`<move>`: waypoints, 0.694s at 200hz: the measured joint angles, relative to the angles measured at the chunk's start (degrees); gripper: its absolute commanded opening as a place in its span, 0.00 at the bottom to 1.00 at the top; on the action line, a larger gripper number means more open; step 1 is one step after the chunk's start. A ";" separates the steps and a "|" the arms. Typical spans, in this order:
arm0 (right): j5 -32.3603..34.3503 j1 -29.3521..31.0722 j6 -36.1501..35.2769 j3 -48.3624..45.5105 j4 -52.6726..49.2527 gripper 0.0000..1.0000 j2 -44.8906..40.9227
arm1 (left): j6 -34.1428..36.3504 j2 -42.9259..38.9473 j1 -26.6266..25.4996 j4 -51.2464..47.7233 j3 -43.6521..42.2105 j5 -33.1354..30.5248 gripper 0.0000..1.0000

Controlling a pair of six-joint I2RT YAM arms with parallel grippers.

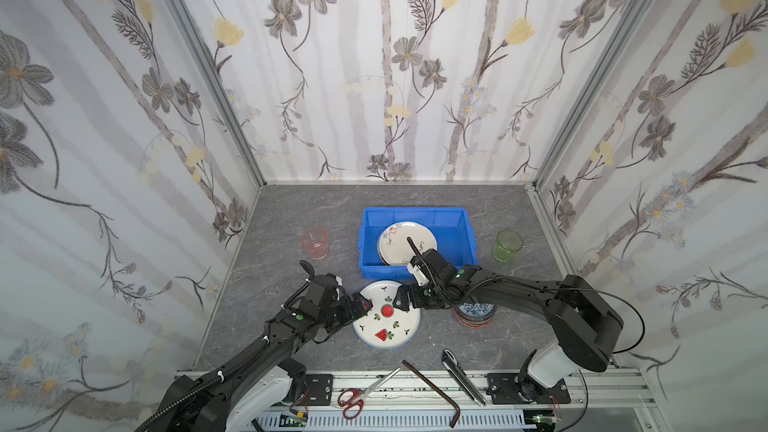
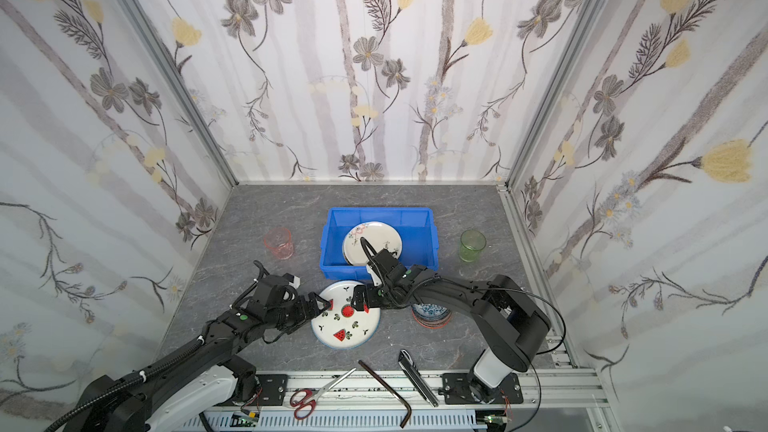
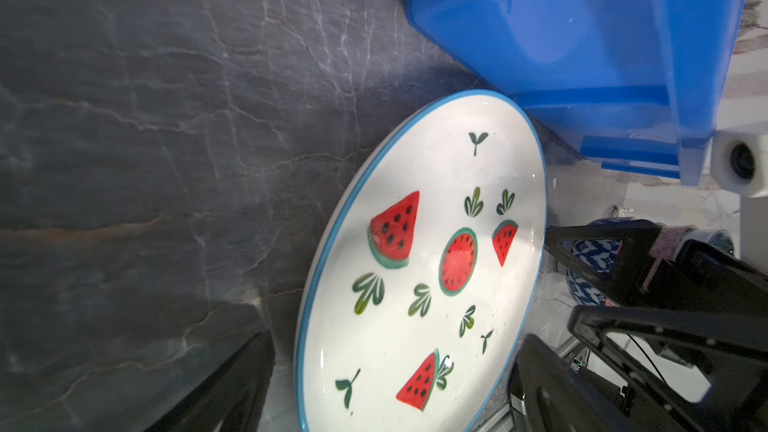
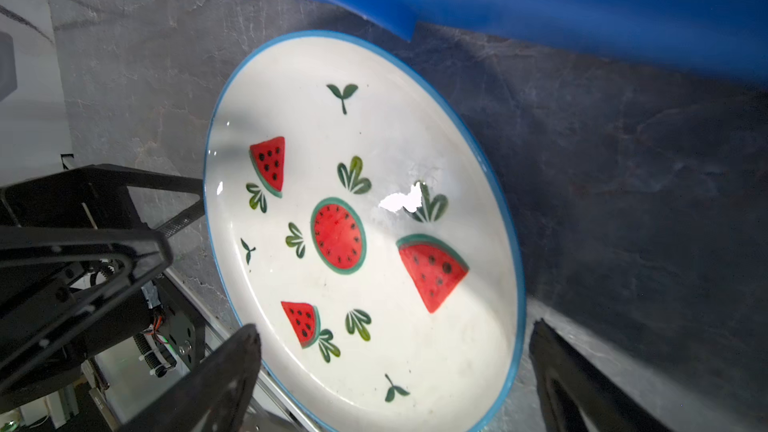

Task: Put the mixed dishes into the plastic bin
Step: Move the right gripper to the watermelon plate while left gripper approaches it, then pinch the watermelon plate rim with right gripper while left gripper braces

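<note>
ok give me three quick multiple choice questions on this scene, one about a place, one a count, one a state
1. Where is the watermelon plate?
A. on the table, in front of the blue bin
B. inside the bin
C. held up in the air

2. How many drinking glasses stand outside the bin?
A. one
B. two
C. four

3. How do the robot's two hands stand?
A. both shut
B. one open, one shut
C. both open

Answers:
1. A, the plate lies flat on the table just short of the bin's near wall.
2. B, a pink glass stands to one side of the bin and a green glass to the other.
3. C, the left hand and the right hand sit at opposite edges of the plate with fingers spread, gripping nothing.
</note>
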 measured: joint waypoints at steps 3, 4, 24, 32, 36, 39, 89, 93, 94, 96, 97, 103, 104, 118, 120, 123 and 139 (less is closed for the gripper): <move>-0.04 0.00 0.04 -0.07 0.20 1.00 0.04 | -0.02 0.04 0.00 0.17 -0.07 0.13 0.94; -0.09 0.00 0.09 -0.09 0.39 1.00 0.09 | -0.02 0.07 0.00 0.24 -0.11 0.17 0.94; -0.17 -0.04 0.15 -0.33 1.84 1.00 0.42 | -0.76 0.24 -0.02 1.03 -0.57 0.59 0.93; -0.22 -0.04 0.15 -0.39 2.19 1.00 0.52 | -0.90 0.28 -0.02 1.40 -0.68 0.76 0.93; -0.24 -0.07 0.15 -0.42 2.27 1.00 0.52 | -0.98 0.28 -0.02 1.73 -0.76 0.85 0.93; -0.31 -0.07 0.20 -0.44 2.38 1.00 0.55 | -1.11 0.28 -0.02 1.92 -0.81 0.94 0.93; -0.92 0.00 0.50 -0.76 3.26 1.00 0.57 | -2.16 0.15 -0.02 3.10 -1.73 1.55 0.92; -0.90 0.00 0.50 -0.83 3.37 1.00 0.50 | -2.32 0.11 -0.02 3.08 -1.77 1.66 0.92; -0.90 0.00 0.52 -0.87 3.37 1.00 0.48 | -2.36 0.09 -0.02 3.10 -1.77 1.70 0.92; -0.90 0.00 0.52 -0.92 3.37 1.00 0.46 | -2.38 0.07 -0.02 3.13 -1.79 1.75 0.92; -0.90 0.00 0.52 -0.94 3.39 1.00 0.44 | -2.36 0.04 -0.02 3.13 -1.79 1.77 0.92; -0.87 0.04 0.52 -1.18 3.52 1.00 0.26 | -2.38 -0.07 -0.07 3.17 -1.84 1.86 0.92; -0.85 0.04 0.52 -1.20 3.52 1.00 0.24 | -2.38 -0.07 -0.07 3.17 -1.84 1.86 0.92; -0.59 0.15 0.55 -1.77 3.58 1.00 -0.28 | -2.51 -0.24 -0.13 3.30 -1.99 1.95 0.92; -0.37 0.17 0.55 -1.88 3.58 1.00 -0.37 | -2.58 -0.26 -0.13 3.32 -2.05 2.01 0.92; -0.26 0.22 0.55 -1.95 3.56 1.00 -0.44 | -2.58 -0.28 -0.13 3.32 -2.08 2.03 0.92; 0.90 0.50 0.68 -2.60 3.17 1.00 -1.20 | -2.78 -0.28 -0.13 3.50 -2.27 2.25 0.91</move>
